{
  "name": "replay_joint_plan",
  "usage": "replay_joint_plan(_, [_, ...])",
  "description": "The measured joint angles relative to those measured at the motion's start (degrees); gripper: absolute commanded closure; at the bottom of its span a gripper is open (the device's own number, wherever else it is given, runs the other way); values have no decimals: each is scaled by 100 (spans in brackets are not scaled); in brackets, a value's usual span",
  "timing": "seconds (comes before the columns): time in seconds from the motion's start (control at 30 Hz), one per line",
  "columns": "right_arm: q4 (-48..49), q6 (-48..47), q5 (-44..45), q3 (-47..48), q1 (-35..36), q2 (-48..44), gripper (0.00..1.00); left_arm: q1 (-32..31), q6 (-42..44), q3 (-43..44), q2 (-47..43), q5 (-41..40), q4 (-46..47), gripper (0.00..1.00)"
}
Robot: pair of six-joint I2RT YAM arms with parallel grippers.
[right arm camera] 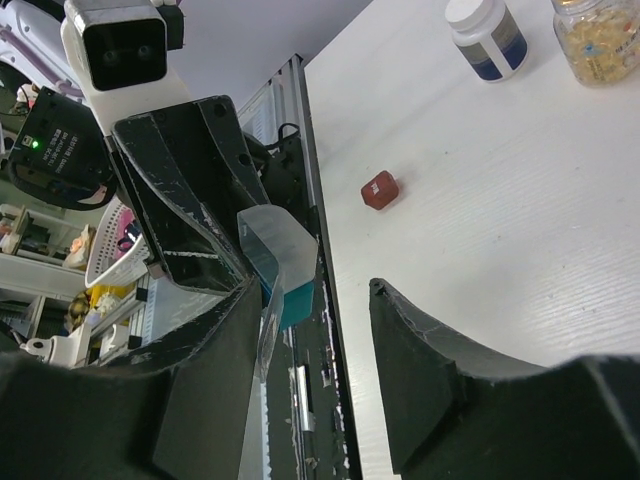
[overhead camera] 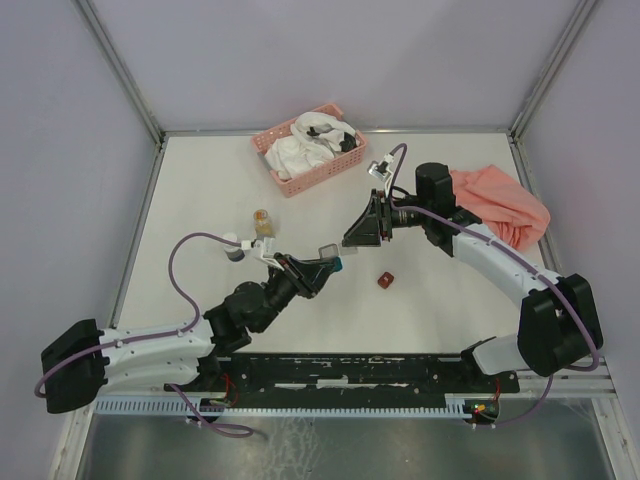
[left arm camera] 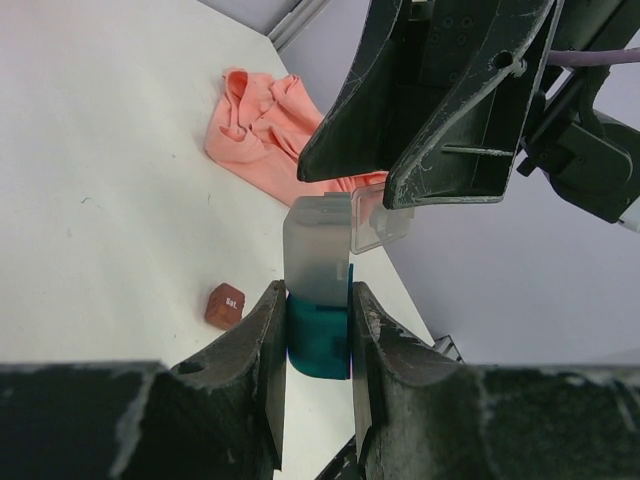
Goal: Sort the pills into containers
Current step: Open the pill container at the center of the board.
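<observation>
Held in the left pincer (left arm camera: 312,320), teal container (left arm camera: 318,340), lid raised

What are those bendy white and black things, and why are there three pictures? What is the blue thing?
Those are two robot arms bolted to a white table. Each ends in a claw with two fingers. One picture looks down from above. The other two come from little cameras on each arm's wrist, so you see the fingers up close.

The left claw is squeezing a small teal box with a clear flip lid. The right claw is open and sits right at that lid, probably helping with it.

On the table lie a small dark red box, a jar of yellow pills, a white-capped bottle, a pink basket of white things, and a pink cloth.
</observation>
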Motion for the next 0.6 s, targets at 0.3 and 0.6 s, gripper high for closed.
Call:
replay_joint_plan(0.3, [-570, -444, 20, 85, 4, 0, 39, 17, -87, 4, -101, -492, -210, 95])
replay_joint_plan(0.6, [-664, -496, 37, 87, 31, 0, 45, 22, -107, 24, -98, -726, -461, 95])
